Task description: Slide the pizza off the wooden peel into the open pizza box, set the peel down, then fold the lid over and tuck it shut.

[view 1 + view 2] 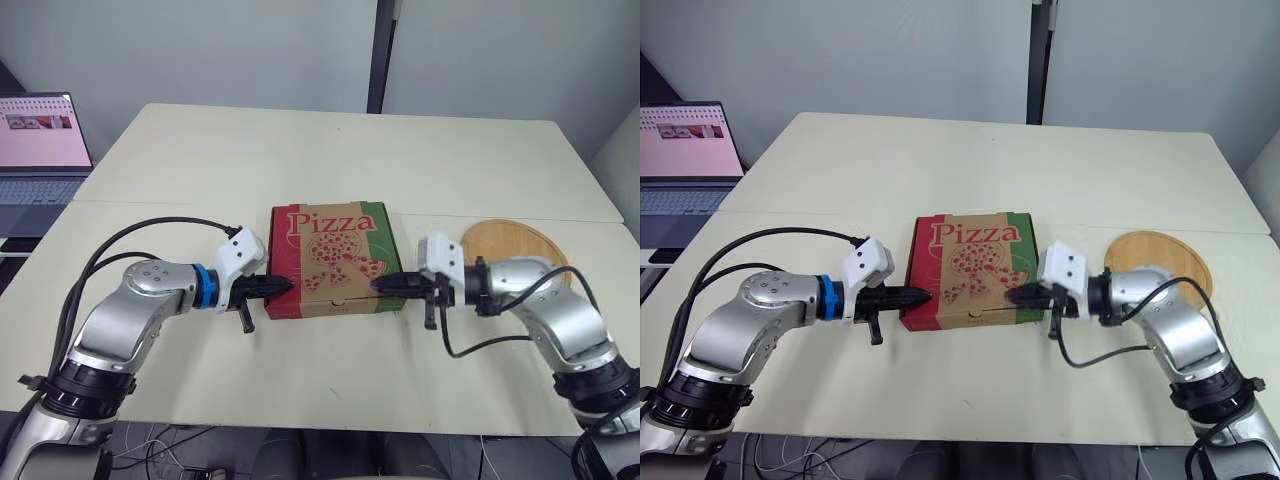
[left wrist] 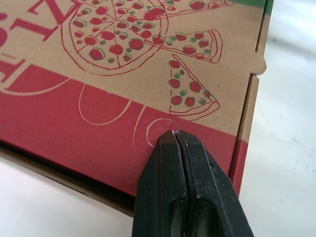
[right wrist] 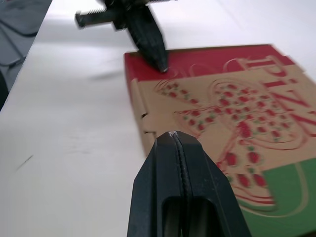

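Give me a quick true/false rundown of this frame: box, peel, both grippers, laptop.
1. The pizza box has its lid folded down. True.
2. The right gripper holds the peel. False: the peel lies flat on the table to the right of the box, and that gripper holds nothing.
3. Both grippers have their fingers shut. True.
4. The left gripper is at the far edge of the box. False: its tip is at the near left corner, over the red stripe of the lid.
5. An open laptop stands off to the robot's left. True.
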